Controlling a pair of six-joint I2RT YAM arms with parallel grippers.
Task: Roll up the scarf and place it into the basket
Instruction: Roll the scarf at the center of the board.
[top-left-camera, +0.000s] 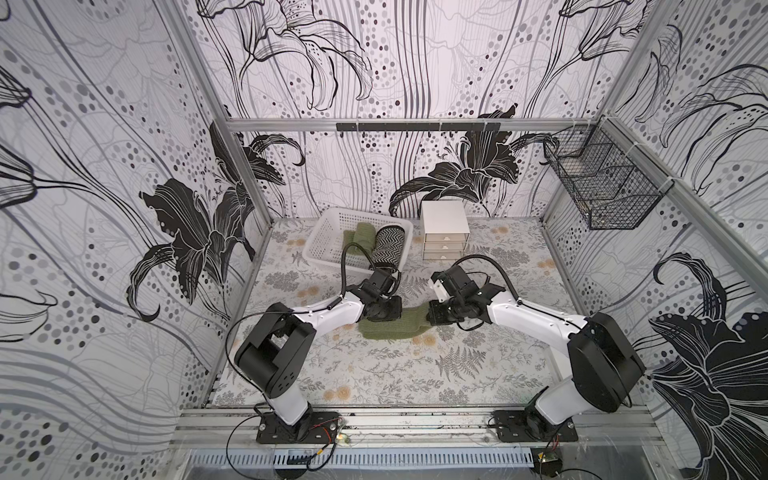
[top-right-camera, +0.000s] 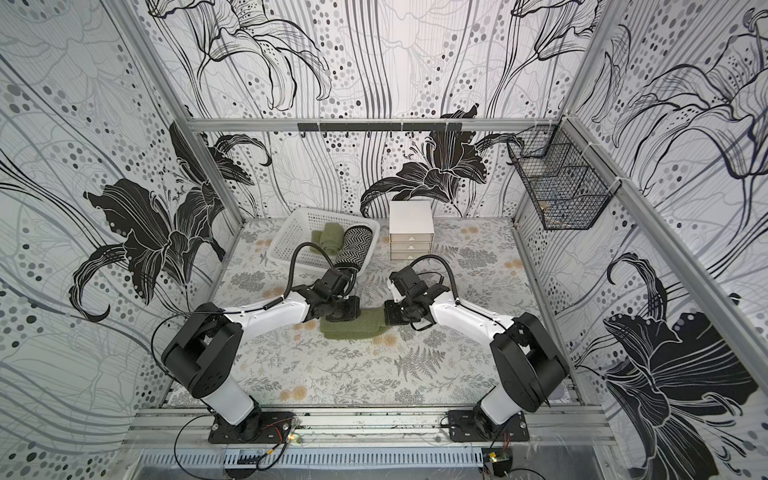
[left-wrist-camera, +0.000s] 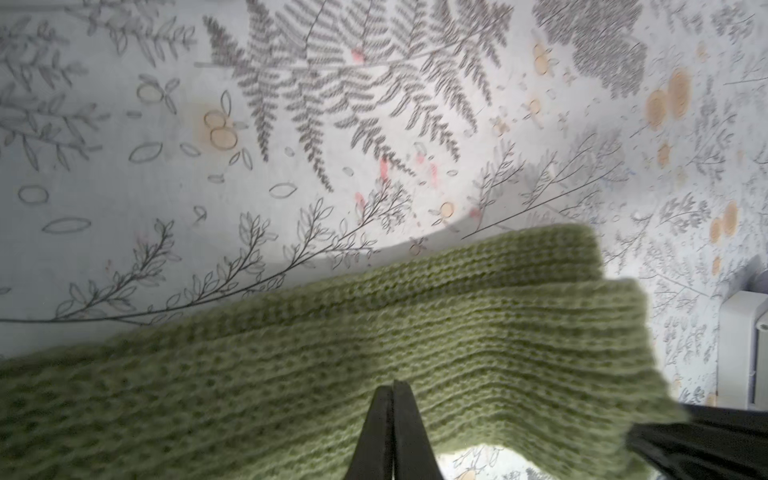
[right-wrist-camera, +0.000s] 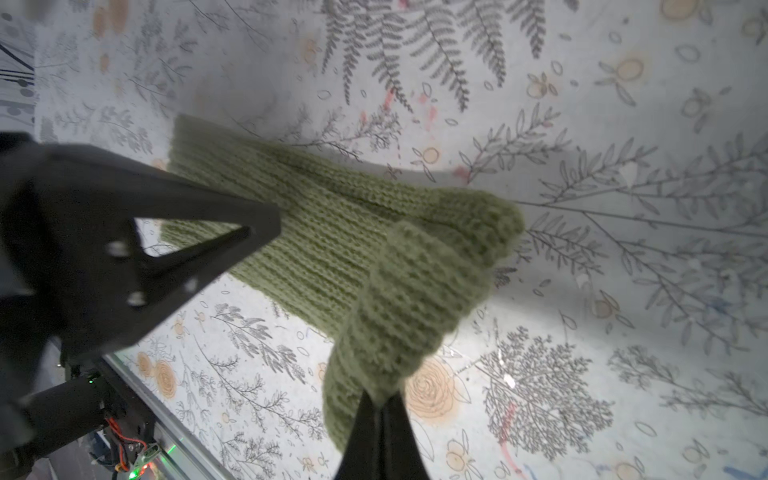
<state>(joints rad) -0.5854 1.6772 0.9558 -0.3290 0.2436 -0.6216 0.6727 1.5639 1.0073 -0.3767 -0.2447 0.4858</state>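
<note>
Right wrist view shows your right tool (right-wrist-camera: 379, 405) pinching the scarf (right-wrist-camera: 328, 245); your left tool (left-wrist-camera: 392, 384) is shut just above it. It is not rolled or in the basket (top-left-camera: 328, 226) yet

White drawer unit (top-left-camera: 444, 228), black wire basket (top-left-camera: 602, 195)

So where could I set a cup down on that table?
The table in front of the green scarf is bare, as is the corner right of the drawers. The middle is crowded: the right gripper pinches the scarf and the left gripper is just above it. The white basket has its left half free.
</note>
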